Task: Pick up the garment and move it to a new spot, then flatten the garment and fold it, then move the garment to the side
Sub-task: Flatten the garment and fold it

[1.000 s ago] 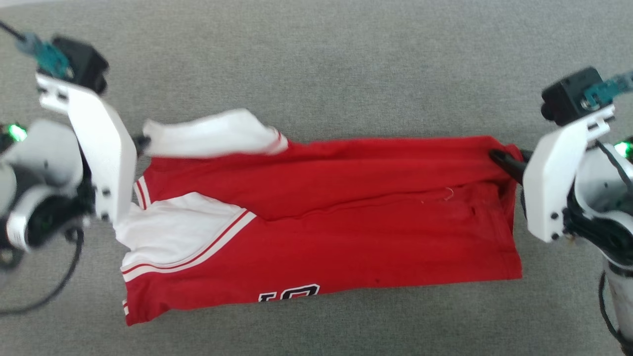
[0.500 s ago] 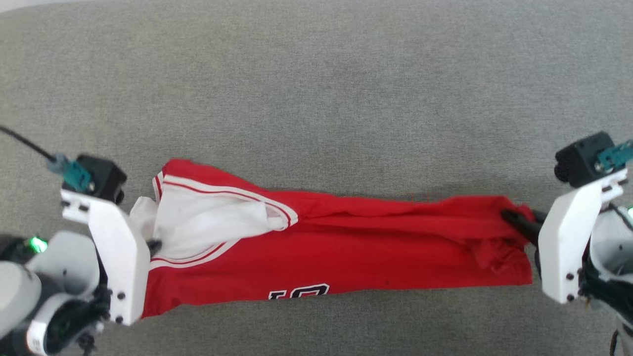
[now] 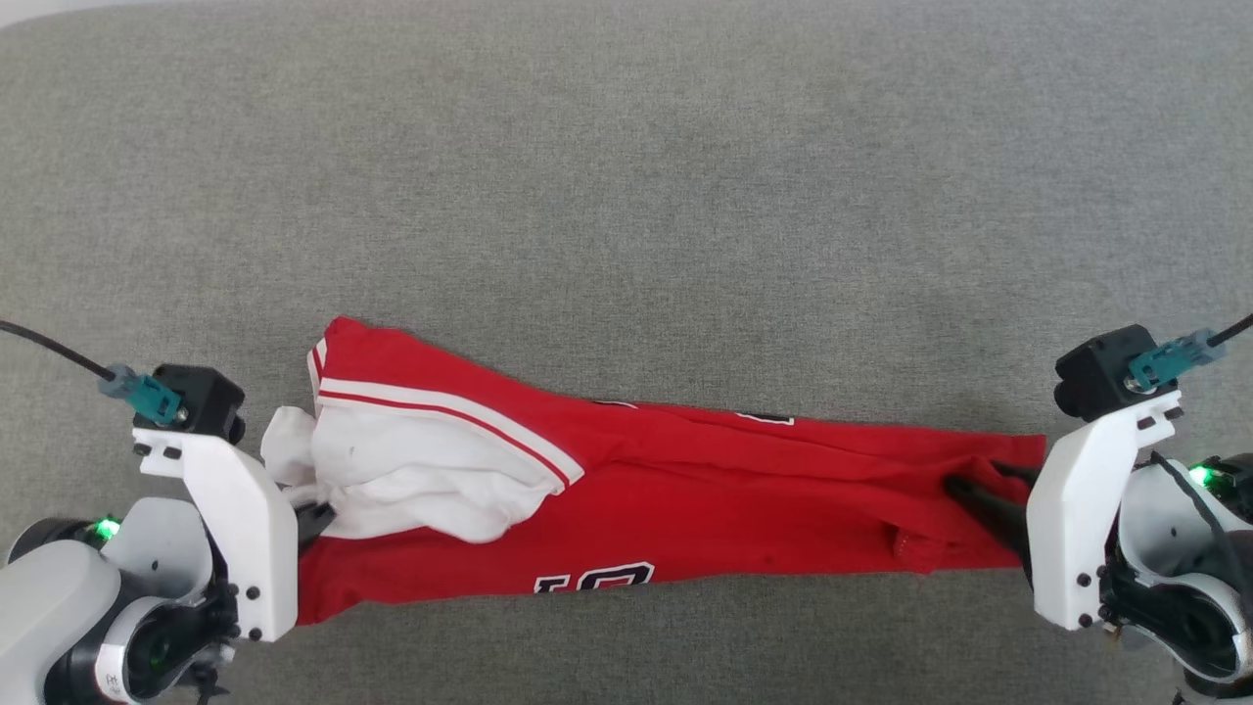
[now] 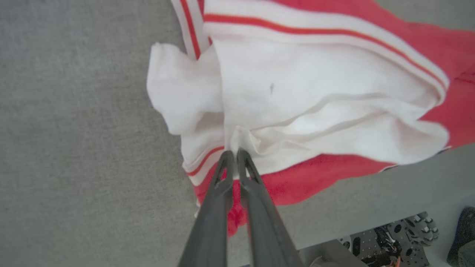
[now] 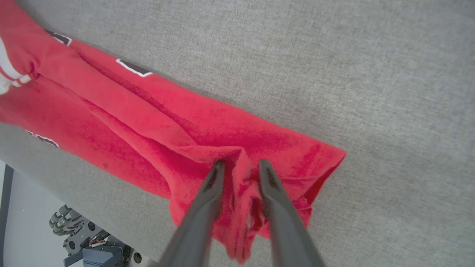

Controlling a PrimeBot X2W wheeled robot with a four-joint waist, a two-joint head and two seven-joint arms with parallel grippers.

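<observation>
A: Left pincer (image 4: pixel 232 154)?
B: Shut, nipping the white sleeve (image 4: pixel 315 92) of the shirt (image 3: pixel 705 499).
A: Right pincer (image 5: pixel 240 165)?
B: Parted a little, red hem (image 5: pixel 315 163) bunched in the gap.
A: Shirt's place?
B: Stretched across lower middle of head view, on grey bench (image 3: pixel 626 196).
A: From the wrists?
B: Bench edge, dark gear (image 5: pixel 74 237) beneath, at bottom corners.
A: From the head?
B: Shirt end to end, black print (image 3: pixel 584 580) at lower edge.

Broad grey woven surface (image 3: pixel 626 196), possibly a padded tabletop, and one thing lying on it: the red garment (image 3: pixel 734 499), stretched long near the front edge. Its white sleeve (image 3: pixel 421 470) sits bunched at the left end.
</observation>
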